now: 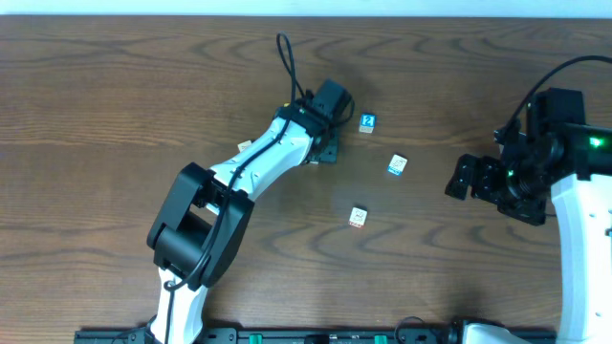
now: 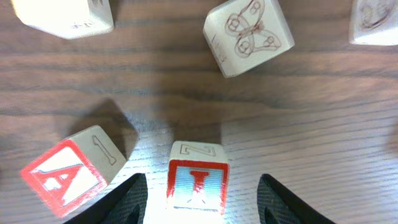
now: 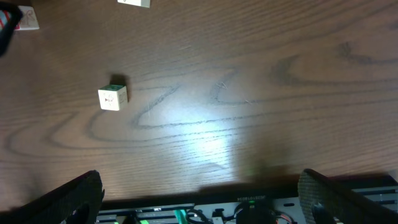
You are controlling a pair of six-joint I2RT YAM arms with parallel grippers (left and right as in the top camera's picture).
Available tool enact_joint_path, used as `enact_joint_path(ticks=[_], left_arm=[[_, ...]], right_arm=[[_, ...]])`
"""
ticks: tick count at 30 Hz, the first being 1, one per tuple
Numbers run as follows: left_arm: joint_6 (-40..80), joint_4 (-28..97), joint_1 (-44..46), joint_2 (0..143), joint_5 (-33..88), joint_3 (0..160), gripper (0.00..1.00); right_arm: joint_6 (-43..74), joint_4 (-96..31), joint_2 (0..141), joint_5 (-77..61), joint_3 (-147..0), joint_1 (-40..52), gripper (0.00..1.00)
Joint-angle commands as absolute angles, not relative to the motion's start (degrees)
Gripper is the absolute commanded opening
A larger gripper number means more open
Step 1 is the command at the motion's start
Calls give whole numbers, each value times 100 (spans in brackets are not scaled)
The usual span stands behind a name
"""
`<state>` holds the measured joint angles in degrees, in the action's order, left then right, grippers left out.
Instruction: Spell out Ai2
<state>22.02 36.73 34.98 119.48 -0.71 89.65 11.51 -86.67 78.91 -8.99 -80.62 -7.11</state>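
Looking down from above, the left arm [image 1: 258, 158] is covering the A and I blocks completely, and its fingers are lying out of sight under the black wrist. Only the 2 block [image 1: 368, 121] is showing there. It is lying on the worktop [image 1: 115, 96] just beside the arm's tip, on the side toward the right arm [image 1: 574, 220].

The left wrist camera is catching only the tips of the left fingers [image 2: 127, 202]. The frame's lower edge is clipping them. The I block is sitting squarely between them with its red letter facing up. The fingers are standing moderately spread, with a strip of bare wood showing on each side, so they are touching nothing. The A block [image 2: 62, 177] is lying just outside one finger, turned askew, near the I block but apart from it. Farther off, a butterfly block [image 2: 249, 34] is showing whole, and two more pale blocks are being cut off at the top corners. I cannot tell from here which one is carrying the 2.

The right fingers [image 3: 68, 199] are gaping wide over bare wood, holding nothing. A green-edged block [image 3: 112, 98] is lying well ahead of them, its face too small to read.
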Motion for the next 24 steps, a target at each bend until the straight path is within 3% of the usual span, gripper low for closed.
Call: enact_joint_path(ticks=[1, 6, 11, 15, 22, 24], left_arm=[[1927, 4051, 3489, 12020, -215, 9544, 57], [1879, 5207, 3489, 12020, -545, 10208, 58], [1796, 6613, 3479, 12018, -956, 10755, 69], [1824, 7277, 3450, 11830, -720, 11157, 69], [1249, 7402, 3253, 10492, -333, 11170, 86], [1236, 7627, 3135, 10055, -600, 11170, 98]], right_arm=[[1129, -8659, 7883, -875, -8077, -657, 99], [1129, -8661, 7883, -875, -8077, -657, 99], [1177, -8663, 7883, -906, -8071, -650, 99], [1234, -8650, 7883, -913, -7988, -471, 99], [1868, -8482, 7874, -530, -7968, 471, 99], [1887, -8315, 7874, -510, -7968, 808, 99]])
